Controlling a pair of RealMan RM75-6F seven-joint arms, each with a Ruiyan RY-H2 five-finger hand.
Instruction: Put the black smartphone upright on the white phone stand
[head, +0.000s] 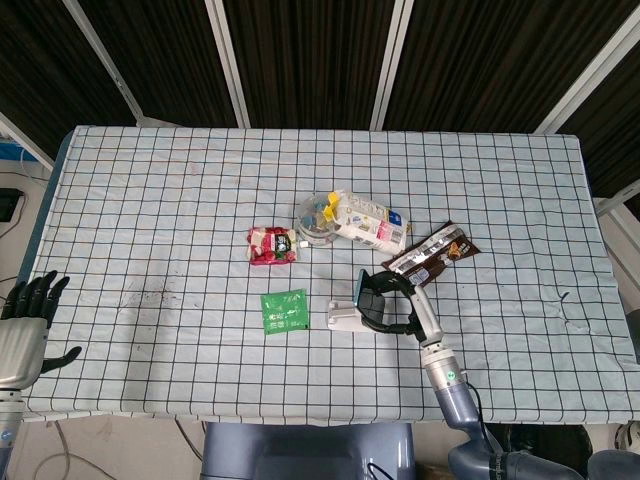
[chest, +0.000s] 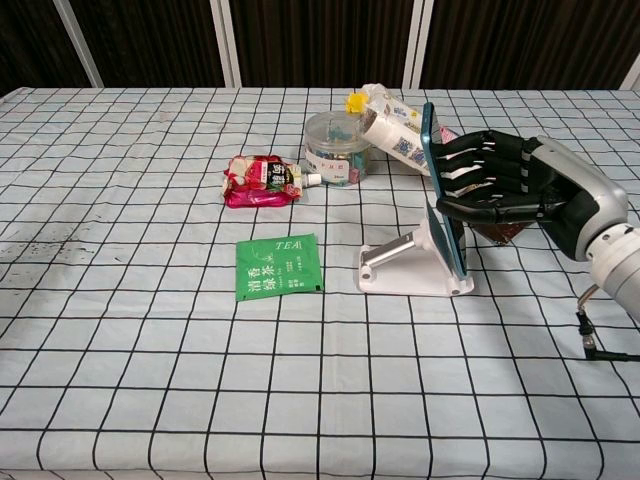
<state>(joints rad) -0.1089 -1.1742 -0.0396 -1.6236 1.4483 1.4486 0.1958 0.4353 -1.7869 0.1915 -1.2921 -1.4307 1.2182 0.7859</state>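
The right hand (chest: 510, 190) grips the black smartphone (chest: 441, 190) from behind, its dark fingers (chest: 470, 178) wrapped against the back of the handset while the phone's thin edge faces the chest camera. The phone stands with its long axis nearly vertical, tipped slightly back, and it lies on the palm's inner side, between the hand and the white phone stand (chest: 416, 265). The stand sits just below and beside the fingertips, its sloped backrest rising toward the phone; the phone's lower end appears to reach the stand's cradle, though from this edge-on angle I cannot tell whether it is seated in the lip or only touching the backrest. In my judgement the coming move turns on that contact: the lower edge has to settle into the lip before the fingers let go. The left hand (head: 25, 325) hangs far off at the table's near corner, fingers spread and holding nothing, so the right hand is plainly the nearer one. The checked tablecloth (chest: 150, 380) is flat, and beyond the hand a brown snack wrapper (head: 432, 250) and a tilted carton (chest: 395, 130) crowd the room for withdrawal.
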